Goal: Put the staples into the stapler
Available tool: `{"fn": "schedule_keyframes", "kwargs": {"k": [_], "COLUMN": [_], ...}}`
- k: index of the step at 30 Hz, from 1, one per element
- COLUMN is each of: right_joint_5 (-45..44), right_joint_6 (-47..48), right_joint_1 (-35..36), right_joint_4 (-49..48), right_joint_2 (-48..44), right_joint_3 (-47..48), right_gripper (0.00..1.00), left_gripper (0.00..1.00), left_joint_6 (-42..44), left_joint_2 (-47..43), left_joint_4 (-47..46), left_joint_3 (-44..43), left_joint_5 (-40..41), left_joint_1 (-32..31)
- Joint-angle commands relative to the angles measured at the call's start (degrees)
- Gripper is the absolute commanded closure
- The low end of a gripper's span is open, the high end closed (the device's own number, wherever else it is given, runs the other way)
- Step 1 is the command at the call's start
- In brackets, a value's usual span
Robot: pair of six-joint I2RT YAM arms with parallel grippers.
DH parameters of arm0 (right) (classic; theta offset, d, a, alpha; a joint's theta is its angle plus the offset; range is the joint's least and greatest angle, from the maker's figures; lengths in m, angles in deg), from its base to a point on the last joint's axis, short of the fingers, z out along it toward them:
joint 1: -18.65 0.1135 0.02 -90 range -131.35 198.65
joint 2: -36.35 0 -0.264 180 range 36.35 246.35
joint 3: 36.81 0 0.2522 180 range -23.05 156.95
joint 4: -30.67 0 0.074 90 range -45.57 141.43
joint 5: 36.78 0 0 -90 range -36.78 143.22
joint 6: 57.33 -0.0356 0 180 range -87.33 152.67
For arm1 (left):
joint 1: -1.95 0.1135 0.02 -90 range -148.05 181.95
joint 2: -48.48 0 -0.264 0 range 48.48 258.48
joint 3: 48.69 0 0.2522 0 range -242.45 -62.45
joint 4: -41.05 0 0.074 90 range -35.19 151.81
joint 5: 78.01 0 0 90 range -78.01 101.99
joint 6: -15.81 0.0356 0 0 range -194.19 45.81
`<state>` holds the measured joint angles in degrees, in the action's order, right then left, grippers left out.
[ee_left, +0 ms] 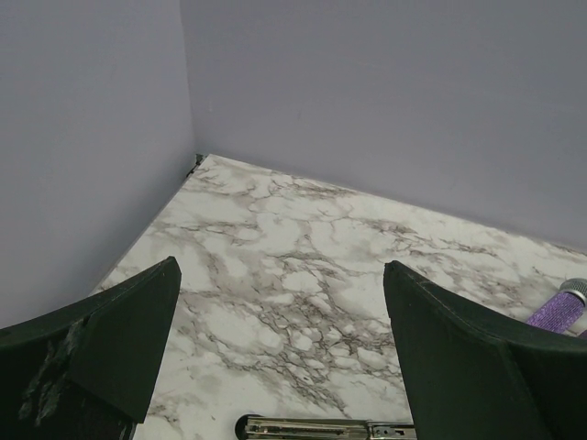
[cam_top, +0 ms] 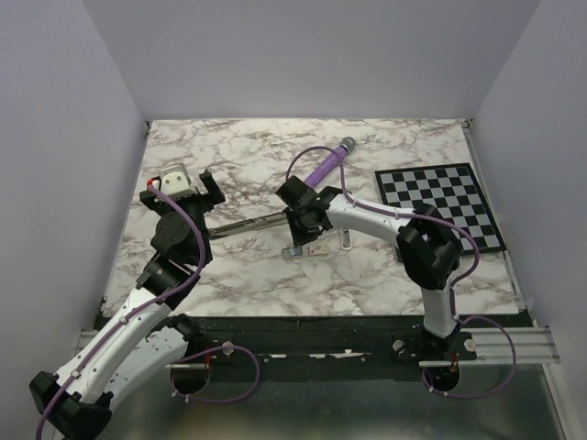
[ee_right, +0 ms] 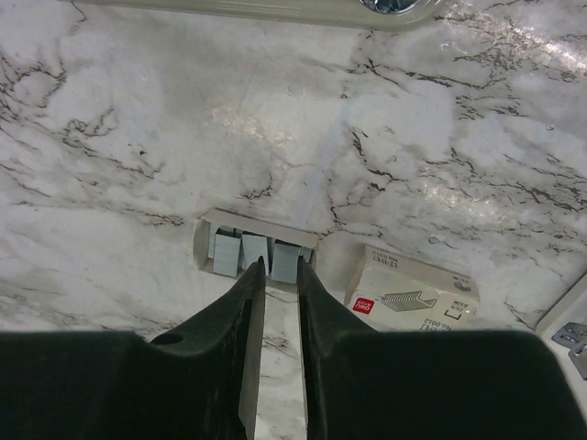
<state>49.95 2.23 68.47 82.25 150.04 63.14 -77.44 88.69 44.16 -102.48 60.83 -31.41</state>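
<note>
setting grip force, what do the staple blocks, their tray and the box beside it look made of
Staple blocks: grey metal, dull sheen. Tray: likely thin cream cardboard, judging by its folded end flap. Box: probably printed card, matte, with red label and staple drawing.

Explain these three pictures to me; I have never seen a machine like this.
Two robot arms are bolted to a marble table. One picture looks down from above; the other two come from cameras on each wrist. On the table lie a stapler, a purple cylinder, a checkerboard, a small cream box and a tray of grey staples. The left claw is wide open and empty. The right claw, nearly closed, has its tips just above the staples; it grips none.
</note>
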Motion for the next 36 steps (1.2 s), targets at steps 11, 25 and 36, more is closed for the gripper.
{"fn": "schedule_keyframes", "kwargs": {"k": [11, 25, 36], "right_joint_5": [-0.69, -1.21, -2.62], "right_joint_6": [-1.29, -1.47, -1.56], "right_joint_1": [0.45, 0.36, 0.36], "right_joint_4": [1.29, 0.58, 0.32], "right_joint_2": [2.68, 3.29, 4.08], "right_joint_3": [1.61, 1.87, 2.75], "right_gripper": [0.76, 0.8, 0.8], "left_gripper": [0.01, 0.01, 0.01], "left_joint_6": [-0.18, -0.27, -0.27], "left_joint_2": [-0.48, -0.3, -0.48], "left_joint_4": [-1.47, -1.47, -1.47], "left_joint_3": [0.57, 0.66, 0.66], "left_joint_5": [-1.29, -1.73, -1.82], "left_joint_1": [0.32, 0.32, 0.32]}}
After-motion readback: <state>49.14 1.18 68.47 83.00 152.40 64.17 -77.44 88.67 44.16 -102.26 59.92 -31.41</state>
